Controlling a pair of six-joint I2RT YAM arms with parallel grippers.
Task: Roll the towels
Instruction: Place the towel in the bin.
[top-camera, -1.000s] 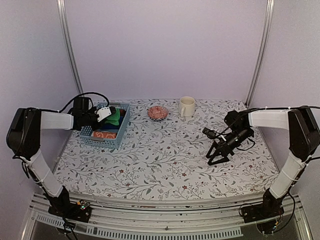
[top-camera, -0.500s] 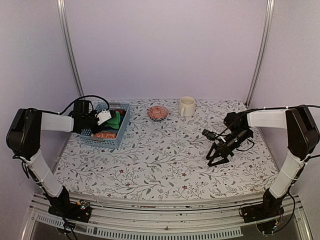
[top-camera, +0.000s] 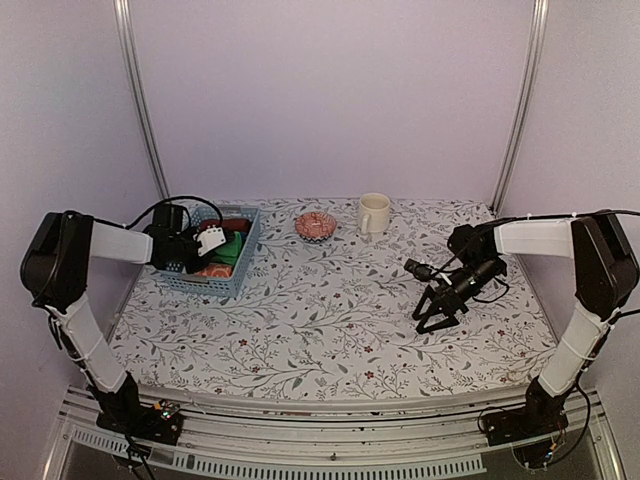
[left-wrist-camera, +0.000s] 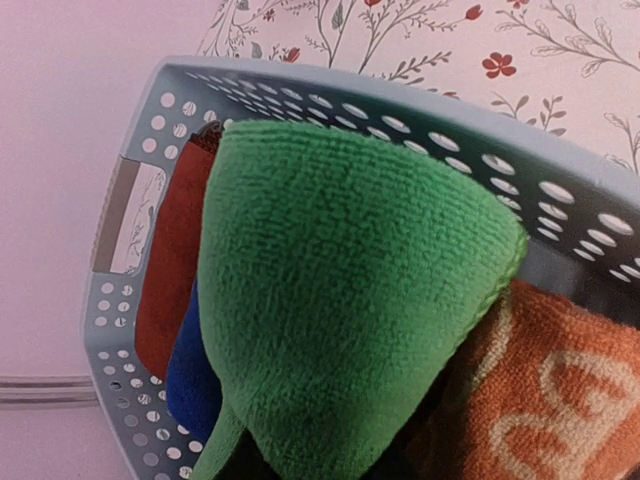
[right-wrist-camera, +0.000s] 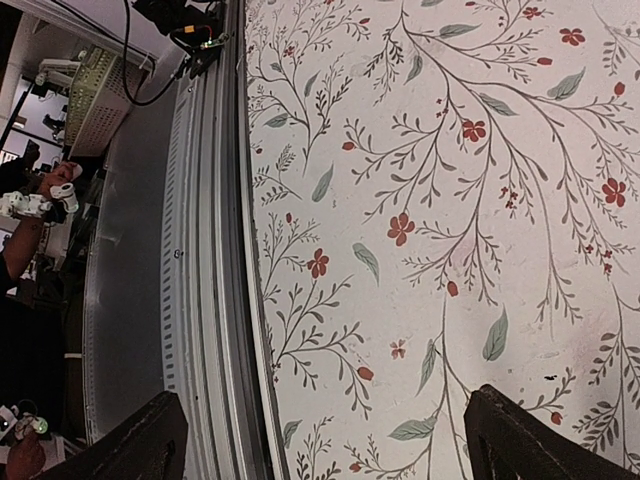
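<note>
My left gripper (top-camera: 209, 240) reaches into the blue-grey basket (top-camera: 240, 270) at the back left. In the left wrist view the bright green towel (left-wrist-camera: 340, 290) fills the frame, bunched into a cone drawn toward my jaws, which it hides. The gripper looks shut on it. An orange towel with white prints (left-wrist-camera: 545, 390) lies beside it in the basket (left-wrist-camera: 560, 170) and also shows in the top view (top-camera: 211, 270). My right gripper (top-camera: 432, 318) is wide open and empty just above the flowered tablecloth, both fingers (right-wrist-camera: 150, 440) showing at the frame's lower corners.
A dark red cloth roll (left-wrist-camera: 170, 270) and a blue one (left-wrist-camera: 190, 375) lie in the basket under the green towel. A patterned bowl (top-camera: 315, 225) and a cream mug (top-camera: 373, 213) stand at the back. The table's front rail (right-wrist-camera: 200, 300) runs near the right gripper.
My left gripper has lowered a little into the basket, with the green towel. The right arm has hardly moved.
</note>
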